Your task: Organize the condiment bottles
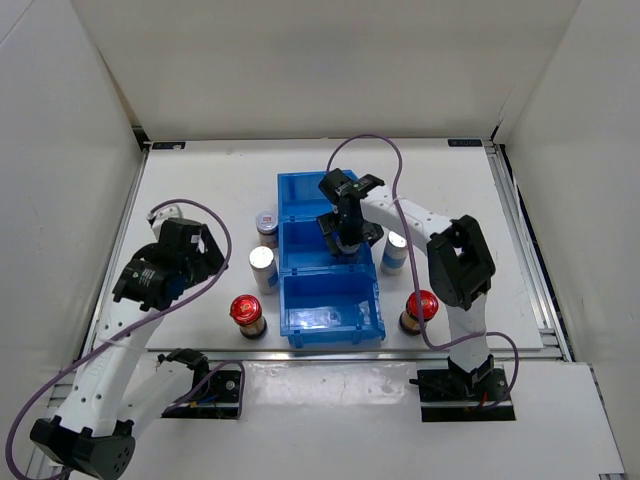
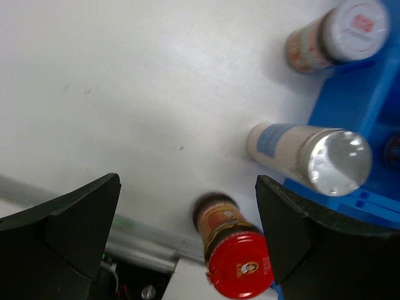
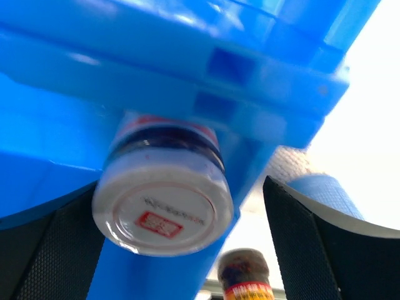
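- The right gripper (image 1: 345, 240) hangs over what looks like the middle compartment of the blue bin (image 1: 330, 318). Its jaws stand wide on either side of a short red-marked bottle (image 3: 164, 209), which stands upright inside. Nothing is clamped.
- The step in hand appears to be letting go and clearing out. To do it well, rise straight up until the fingers are above the cap. One finger sits close to the cap's edge, so a sideways drift could tip the bottle against the bin wall.
- The left gripper (image 2: 187, 181) is wide and empty, above the tabletop (image 1: 200, 180) left of the bin.
- Five bottles stand outside the bin. On the left are the other short bottle (image 1: 267, 221), a silver-capped bottle (image 1: 261, 262) and a red-capped bottle (image 1: 246, 311). On the right are a second silver-capped bottle (image 1: 396, 247) and a second red-capped bottle (image 1: 421, 305).
- The sensible next pick is probably the other short bottle, so that like bottles share a compartment. The left arm is nearer to it.
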